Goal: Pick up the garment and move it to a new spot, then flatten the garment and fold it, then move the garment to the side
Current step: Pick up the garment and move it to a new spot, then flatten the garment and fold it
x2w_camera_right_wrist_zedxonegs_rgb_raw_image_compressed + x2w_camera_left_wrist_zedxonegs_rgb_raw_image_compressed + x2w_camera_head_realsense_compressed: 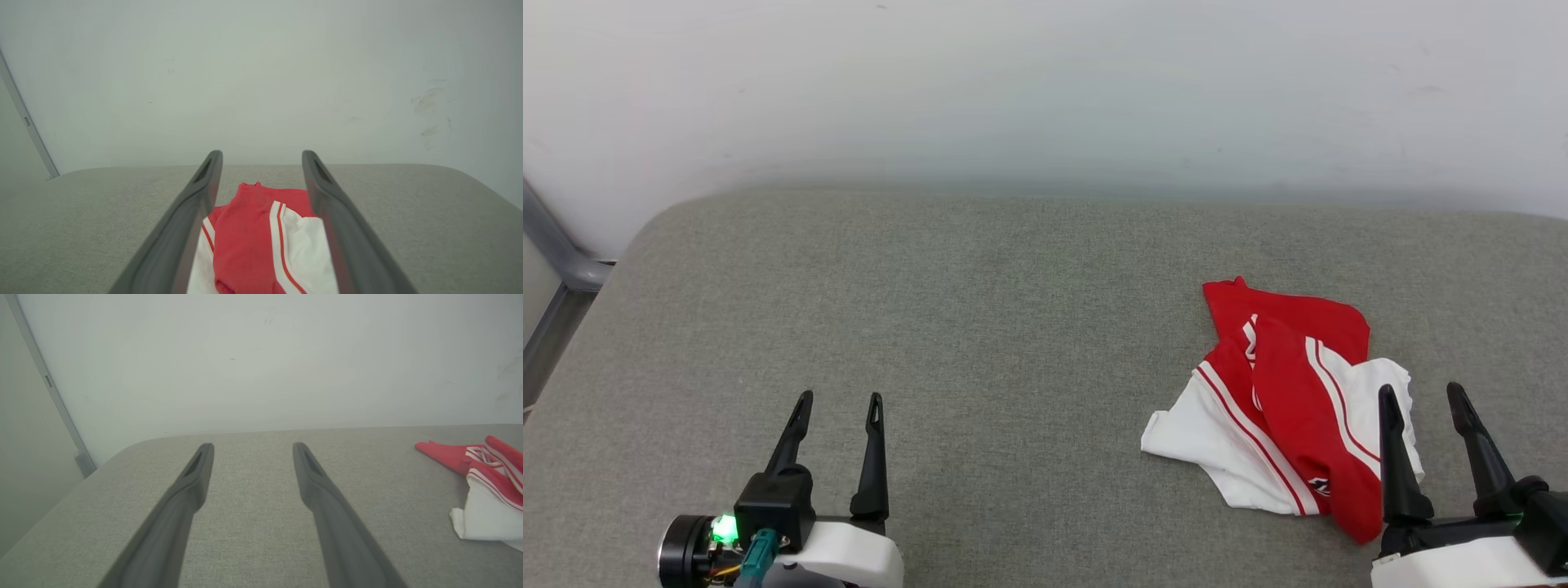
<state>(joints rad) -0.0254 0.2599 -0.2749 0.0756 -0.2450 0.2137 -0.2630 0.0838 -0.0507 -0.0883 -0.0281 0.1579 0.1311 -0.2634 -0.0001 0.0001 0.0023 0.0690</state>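
Left gripper [840, 397]: lower left, fingers spread, empty.
Garment [1282, 384]: crumpled at centre right on grey cushion [1013, 327].
Right gripper [1421, 389]: lower right, spread, empty, beside the heap.
Risk: pinching one loose sleeve may drag the bundle.

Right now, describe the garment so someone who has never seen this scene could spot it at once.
A grey fabric surface meets a pale wall. On its right side, just ahead of the open right gripper, lies the garment, crumpled. Its bright red cloth with white panels and stripes stands out against plain grey.
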